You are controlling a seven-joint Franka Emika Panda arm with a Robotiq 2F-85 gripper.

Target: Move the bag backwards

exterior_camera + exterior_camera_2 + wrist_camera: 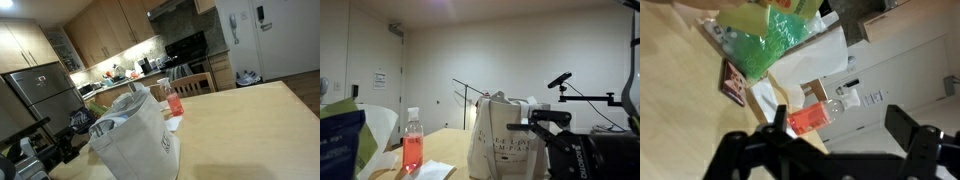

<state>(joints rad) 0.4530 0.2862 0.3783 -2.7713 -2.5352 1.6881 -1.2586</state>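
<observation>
On the worktop (pixel 250 120), the bag (pixel 135 135) stands upright with its top open. It is big, soft and off-white, with dark print on its side. A clear bottle (pixel 173 100) of red liquid stands near it, with some white paper (pixel 432 170) lying by its foot.

Your tool (pixel 838 115) is wide open. In the wrist view its two black fingers (pixel 780 118) are spread far apart and hold nothing. You can see the red bottle past them. In an exterior view the dark arm (pixel 582 152) reaches in close to the bag's side, but I cannot tell if it touches the cloth.

So you have not yet taken hold of the bag. Here is how I think you can do it well:

- Go for the top edge or a handle. The cloth is floppy, so a flat side will likely just cave in.
- Take a good thick fold between the fingers before you close them. A thin pinch may slip out.
- Pull slowly and low. A soft bag can tip over or slump if you tug from high up.
- Watch the bottle. It is tall and thin, so a bump from the bag or the arm could knock it down.
</observation>
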